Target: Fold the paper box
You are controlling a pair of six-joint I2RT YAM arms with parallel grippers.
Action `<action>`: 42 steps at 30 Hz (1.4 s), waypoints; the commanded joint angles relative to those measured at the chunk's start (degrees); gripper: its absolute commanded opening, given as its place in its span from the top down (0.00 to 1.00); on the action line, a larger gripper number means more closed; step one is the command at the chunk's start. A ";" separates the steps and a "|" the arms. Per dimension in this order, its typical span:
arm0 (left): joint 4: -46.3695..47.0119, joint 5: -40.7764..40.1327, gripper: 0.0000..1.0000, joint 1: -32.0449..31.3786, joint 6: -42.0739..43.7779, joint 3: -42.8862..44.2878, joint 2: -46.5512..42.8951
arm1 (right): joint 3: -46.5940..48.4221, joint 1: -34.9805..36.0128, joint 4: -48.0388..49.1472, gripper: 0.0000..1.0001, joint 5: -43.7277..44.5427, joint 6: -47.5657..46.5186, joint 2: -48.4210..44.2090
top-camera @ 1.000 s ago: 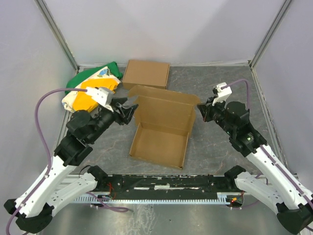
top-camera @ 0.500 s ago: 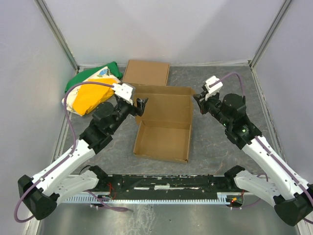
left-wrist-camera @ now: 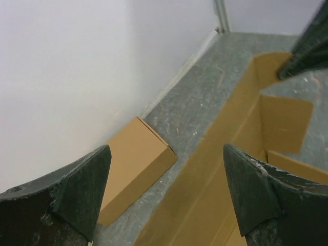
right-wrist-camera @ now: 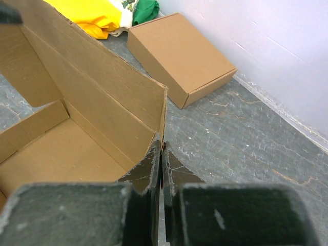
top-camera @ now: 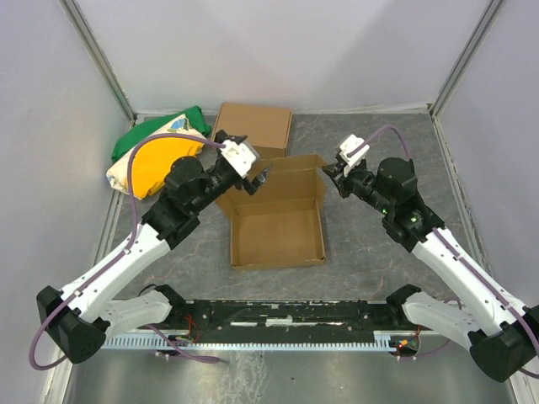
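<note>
paper box (top-camera: 278, 240) lid raised, left pincer (top-camera: 259, 177) — nearer

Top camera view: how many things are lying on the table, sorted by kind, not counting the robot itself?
Cardboard boxes: 2 (the open paper box and the closed cardboard box)
Bags: 1 (the green, yellow and white bag)
Total: 3

Both arms (top-camera: 109, 273) have white shells, black joints, and purple cables (top-camera: 177, 138) running to white wrist blocks (top-camera: 238, 153).
</note>
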 commanded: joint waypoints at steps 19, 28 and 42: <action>-4.37 5.51 0.05 -0.07 14.95 -0.64 -1.53 | 1.50 0.08 -6.03 0.95 -3.58 -3.78 -5.61; -10.61 6.94 0.05 -0.09 16.83 1.94 2.63 | 1.03 0.14 -6.78 0.95 -5.98 -4.93 -5.75; -10.59 7.00 0.53 -0.08 15.17 2.92 6.82 | 0.43 0.08 -7.74 0.94 -5.57 -5.83 -5.99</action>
